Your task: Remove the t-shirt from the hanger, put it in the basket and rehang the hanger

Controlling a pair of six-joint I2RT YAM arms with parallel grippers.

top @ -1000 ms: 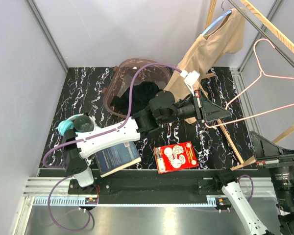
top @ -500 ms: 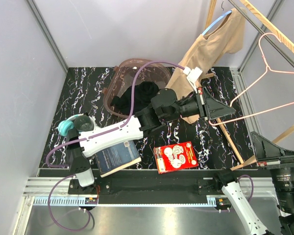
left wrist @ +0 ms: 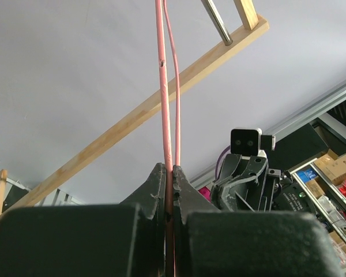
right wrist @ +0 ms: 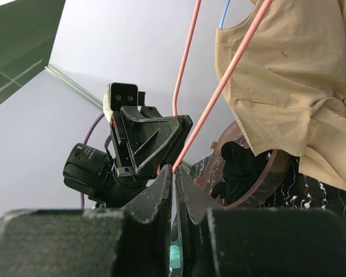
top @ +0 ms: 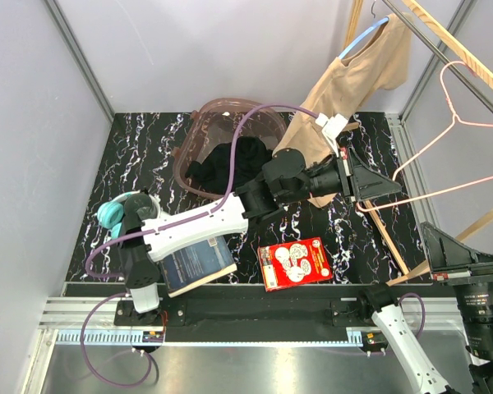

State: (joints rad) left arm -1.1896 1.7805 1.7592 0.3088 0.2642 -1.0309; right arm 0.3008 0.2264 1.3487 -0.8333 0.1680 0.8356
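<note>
- Lying in the basket point(top: 230, 105) at left, a black garment point(top: 234, 156) looks already off its hanger
- Left gripper point(left wrist: 169, 170) is clamped on the bare pink hanger point(left wrist: 162, 86), whose bottom bar runs left to right, hook up by the rail point(top: 452, 49)
- Tan t-shirt point(top: 353, 78) hangs on a blue hanger point(top: 357, 39), collar up, length dropping toward the bench point(top: 148, 164); likely what remains
- Right gripper point(right wrist: 173, 173) looks shut on nothing, clear of the pink wire
</note>
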